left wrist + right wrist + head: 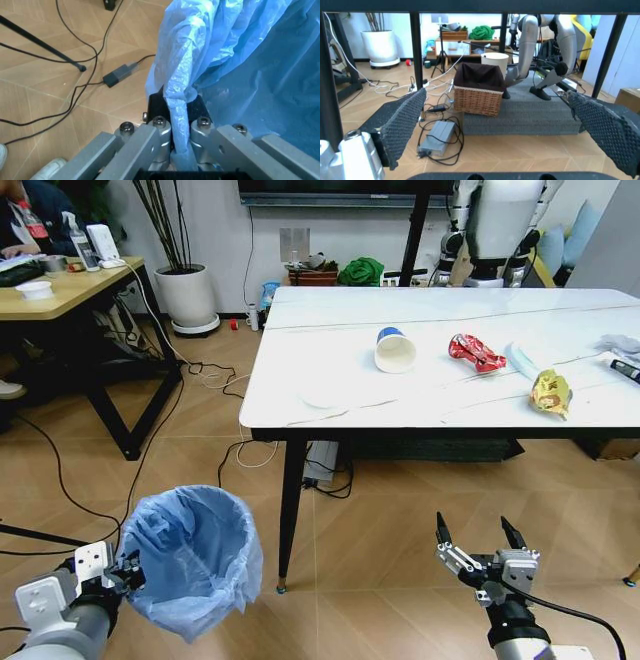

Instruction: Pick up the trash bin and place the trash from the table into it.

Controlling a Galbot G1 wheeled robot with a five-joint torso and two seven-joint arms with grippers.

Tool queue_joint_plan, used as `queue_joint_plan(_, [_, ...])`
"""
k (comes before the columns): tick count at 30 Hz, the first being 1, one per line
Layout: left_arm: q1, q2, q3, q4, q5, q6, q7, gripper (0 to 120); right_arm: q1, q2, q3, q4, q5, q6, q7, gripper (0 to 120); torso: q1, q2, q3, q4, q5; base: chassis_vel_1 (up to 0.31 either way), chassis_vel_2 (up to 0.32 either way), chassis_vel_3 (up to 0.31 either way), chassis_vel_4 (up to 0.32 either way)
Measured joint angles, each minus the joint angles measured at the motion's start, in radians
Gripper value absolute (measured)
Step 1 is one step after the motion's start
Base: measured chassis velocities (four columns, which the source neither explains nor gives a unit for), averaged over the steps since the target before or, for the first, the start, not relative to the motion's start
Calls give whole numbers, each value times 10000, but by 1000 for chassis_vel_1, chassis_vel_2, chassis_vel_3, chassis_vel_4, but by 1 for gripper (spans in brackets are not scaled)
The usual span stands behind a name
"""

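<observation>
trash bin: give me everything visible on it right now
The trash bin is small and round, lined with a crinkly translucent light-blue plastic bag that drapes over its rim. Its mouth is open and tilted toward the table. The left gripper is clamped on the bagged rim, fingers pinching the plastic. It sits low, left of the table's near leg.

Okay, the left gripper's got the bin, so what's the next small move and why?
Probably carry the bin right with the left gripper, closer to the trash on the table. The left gripper is clamped on the trash bin by its bag rim, and the right hangs below the tabletop.
</observation>
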Motion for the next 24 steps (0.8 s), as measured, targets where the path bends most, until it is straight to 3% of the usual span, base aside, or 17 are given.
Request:
queue_joint_plan(12, [118, 39, 322, 6, -1204, 0, -1284, 0, -22, 0, -37, -25, -59, 47, 0, 100, 160, 445, 282, -1, -1, 0, 0, 0, 0])
queue_joint_plan(19, [60, 581, 1175, 11, -1293, 0, -1635, 0, -54, 0, -79, 5, -90, 47, -9, 100, 303, 807, 502, 0, 0, 0, 0, 0, 0])
queue_joint_plan(24, [0, 598, 1865, 11, -1414, -1, -1918, 0, -65, 0, -76, 9, -101, 47, -11, 100, 368, 973, 603, 2, -1, 0, 0, 0, 0])
